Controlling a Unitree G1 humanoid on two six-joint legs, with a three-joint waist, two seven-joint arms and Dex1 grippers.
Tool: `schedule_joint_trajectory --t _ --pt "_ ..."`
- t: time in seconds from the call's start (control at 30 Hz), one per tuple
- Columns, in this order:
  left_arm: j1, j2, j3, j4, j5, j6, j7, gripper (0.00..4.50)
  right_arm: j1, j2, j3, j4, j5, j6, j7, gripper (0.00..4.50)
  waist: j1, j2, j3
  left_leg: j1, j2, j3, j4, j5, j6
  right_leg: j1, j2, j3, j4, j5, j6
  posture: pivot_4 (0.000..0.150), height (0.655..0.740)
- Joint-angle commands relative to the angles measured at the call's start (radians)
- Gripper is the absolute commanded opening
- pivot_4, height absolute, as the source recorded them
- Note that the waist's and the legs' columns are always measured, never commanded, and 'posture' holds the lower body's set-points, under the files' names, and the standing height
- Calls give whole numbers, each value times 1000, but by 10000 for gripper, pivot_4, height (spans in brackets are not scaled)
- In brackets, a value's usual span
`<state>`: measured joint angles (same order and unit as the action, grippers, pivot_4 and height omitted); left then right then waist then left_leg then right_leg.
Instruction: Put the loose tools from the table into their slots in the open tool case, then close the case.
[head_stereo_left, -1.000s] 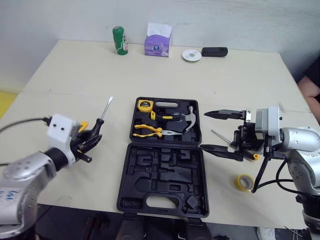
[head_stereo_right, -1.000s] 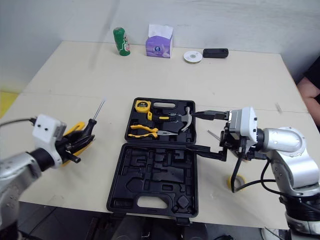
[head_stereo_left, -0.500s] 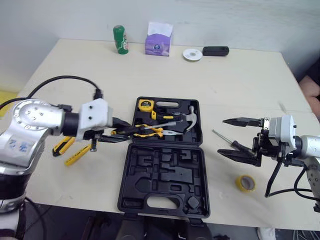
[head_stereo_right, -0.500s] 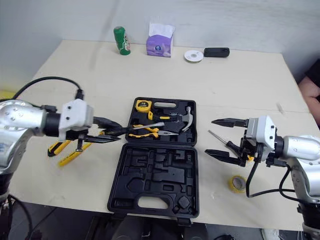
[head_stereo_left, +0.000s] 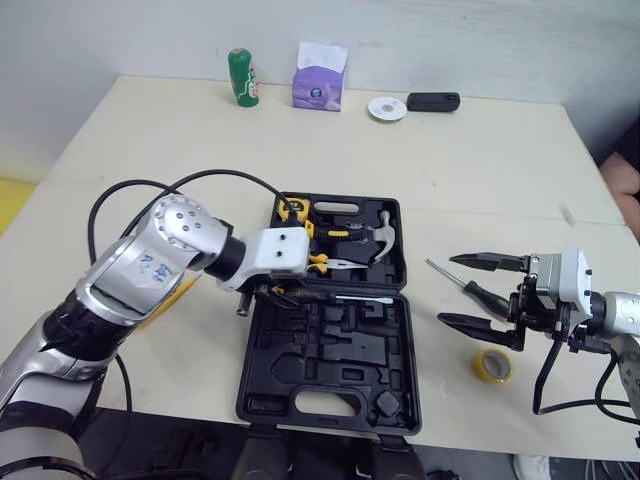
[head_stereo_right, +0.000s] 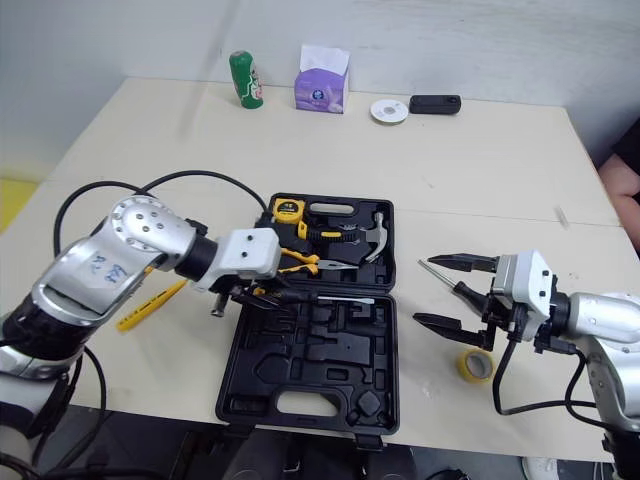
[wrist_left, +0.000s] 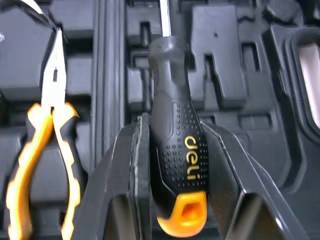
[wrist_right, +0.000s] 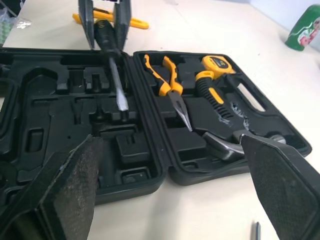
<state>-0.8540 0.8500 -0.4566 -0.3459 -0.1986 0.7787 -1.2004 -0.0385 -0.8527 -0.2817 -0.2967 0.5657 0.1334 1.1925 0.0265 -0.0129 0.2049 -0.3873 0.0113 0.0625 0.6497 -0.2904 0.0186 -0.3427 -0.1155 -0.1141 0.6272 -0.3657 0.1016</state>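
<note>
Head pair downward, wrists seemingly near case (head_stereo_left: 320, 375)

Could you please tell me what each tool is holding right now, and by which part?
The left tool grips the black screwdriver by its handle; the right tool is open and holds nothing.

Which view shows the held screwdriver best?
Left wrist view: screwdriver handle close up, clamped in the left gripper. Right wrist view shows its full length over the tool case; eye views show mainly the shaft.

Black-handled screwdriver (wrist_left: 175, 150) is held over open tool case (head_stereo_left: 385, 345), shaft level.
</note>
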Motion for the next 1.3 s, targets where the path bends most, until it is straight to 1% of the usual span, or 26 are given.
schedule_joint_trajectory --t 0.03,0.17,0.3,0.5,0.7,1.07,1.3 --pt "-32 9 -44 0 74 -13 4 10689 25 -5 -41 -58 28 9 -13 45000 -2 0 0 0 0 0 0 0 0 0 0 0 0 0 0 1500 7400" --pt "-52 -29 -80 52 128 -32 14 10689 72 0 -57 -64 22 -7 -14 45000 1 0 0 0 0 0 1 0 0 0 1 0 1 0 0 1500 7400" --pt "-58 -43 -98 94 168 -47 5 10689 124 7 -84 -84 30 -16 -18 45000 1 0 0 0 0 0 2 0 0 0 1 0 1 0 0 1500 7400" --pt "-49 -45 -124 66 178 -49 -42 10689 169 10 -118 -96 31 -37 -13 45000 -1 0 0 0 0 0 2 0 0 0 1 0 1 0 0 1500 7400" --pt "-55 -39 -135 67 214 -43 -46 10689 207 21 -130 -103 26 -60 -16 45000 0 0 0 0 0 0 2 0 0 1 1 0 1 0 0 1500 7400" --pt "-77 -23 -131 104 251 -38 -74 10689 210 28 -116 -119 23 -56 -42 45000 -1 0 0 0 0 0 3 0 0 1 1 0 2 0 0 1500 7400" --pt "-71 -41 -119 115 260 -33 -65 10689 183 23 -90 -133 24 -35 -65 45000 0 0 0 0 0 -1 5 0 0 1 1 0 3 0 0 1500 7400"
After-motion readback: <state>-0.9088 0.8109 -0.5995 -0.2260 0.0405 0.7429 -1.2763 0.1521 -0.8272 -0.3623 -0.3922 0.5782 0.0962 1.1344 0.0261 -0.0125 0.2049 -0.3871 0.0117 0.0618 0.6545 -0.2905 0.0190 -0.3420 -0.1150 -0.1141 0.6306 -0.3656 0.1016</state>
